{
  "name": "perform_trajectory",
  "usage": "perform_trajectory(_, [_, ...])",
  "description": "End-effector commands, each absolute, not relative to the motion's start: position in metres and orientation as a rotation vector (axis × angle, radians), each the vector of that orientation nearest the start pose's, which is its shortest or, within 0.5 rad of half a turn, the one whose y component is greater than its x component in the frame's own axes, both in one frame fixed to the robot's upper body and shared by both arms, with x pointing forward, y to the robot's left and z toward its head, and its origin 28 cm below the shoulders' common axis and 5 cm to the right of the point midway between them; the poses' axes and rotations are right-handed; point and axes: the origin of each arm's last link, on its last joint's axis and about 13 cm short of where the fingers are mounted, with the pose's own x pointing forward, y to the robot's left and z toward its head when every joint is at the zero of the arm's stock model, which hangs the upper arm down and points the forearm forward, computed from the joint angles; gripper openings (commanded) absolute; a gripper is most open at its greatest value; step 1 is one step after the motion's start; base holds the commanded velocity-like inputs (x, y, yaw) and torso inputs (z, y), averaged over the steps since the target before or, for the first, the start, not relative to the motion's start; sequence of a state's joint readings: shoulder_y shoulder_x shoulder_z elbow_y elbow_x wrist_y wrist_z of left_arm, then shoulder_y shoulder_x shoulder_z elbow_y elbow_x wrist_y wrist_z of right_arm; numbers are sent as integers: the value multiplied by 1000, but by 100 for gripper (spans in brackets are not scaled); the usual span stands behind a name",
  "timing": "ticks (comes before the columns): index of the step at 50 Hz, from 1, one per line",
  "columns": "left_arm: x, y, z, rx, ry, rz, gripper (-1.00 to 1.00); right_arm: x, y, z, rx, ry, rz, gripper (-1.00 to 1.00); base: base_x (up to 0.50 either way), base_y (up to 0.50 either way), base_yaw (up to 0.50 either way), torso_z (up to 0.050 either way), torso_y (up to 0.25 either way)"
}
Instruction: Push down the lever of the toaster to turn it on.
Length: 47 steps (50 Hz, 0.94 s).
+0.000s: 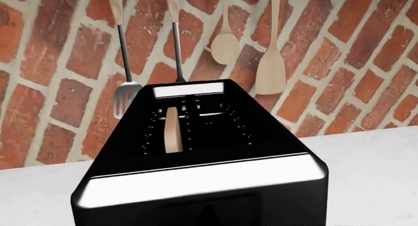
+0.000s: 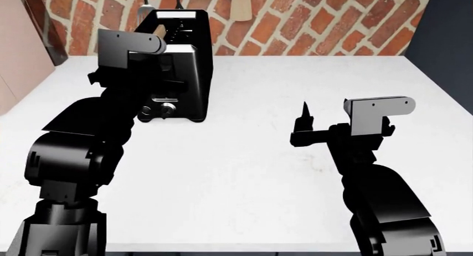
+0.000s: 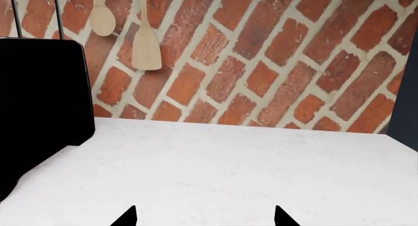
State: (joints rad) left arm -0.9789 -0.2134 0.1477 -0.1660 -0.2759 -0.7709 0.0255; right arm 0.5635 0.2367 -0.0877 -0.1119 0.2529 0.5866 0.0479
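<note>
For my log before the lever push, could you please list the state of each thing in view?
toaster: upright on the counter, slice in one slot
lever: hidden behind the left arm
left gripper: at the toaster's front, jaws hidden
right gripper: jaws open, empty, above the counter

I can read no writing anywhere. The toaster (image 2: 181,62) in front of me bears no brand, number or label on its glossy black body or on its silver-rimmed face, and its round knob (image 2: 169,107) shows no markings that I can make out. The brick wall (image 3: 274,59) and the white desk (image 2: 258,156) carry no signs or print either.
</note>
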Motion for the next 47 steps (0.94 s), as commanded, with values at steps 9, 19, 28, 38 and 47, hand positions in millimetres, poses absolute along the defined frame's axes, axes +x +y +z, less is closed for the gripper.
perform_trajectory(9, [364,232,178,56,129,-162,-100,310,-131,145,-41,-56,57,100,0,0,0,0,0])
perform_trajectory(19, [366,227,146,36,209,-183,-100,309,-134,142,-38,-50,47,100,0,0,0,0,0])
perform_trajectory(28, [381,226,121,5,270,-171,-100,305,-140,141,-42,-47,25,100,0,0,0,0,0])
perform_trajectory(38, [378,226,120,3,277,-176,-100,305,-138,140,-42,-42,28,100,20,-3,-11,0,0])
perform_trajectory(47, [370,225,131,-7,247,-191,-100,304,-137,140,-42,-42,34,100,12,-3,-11,0,0])
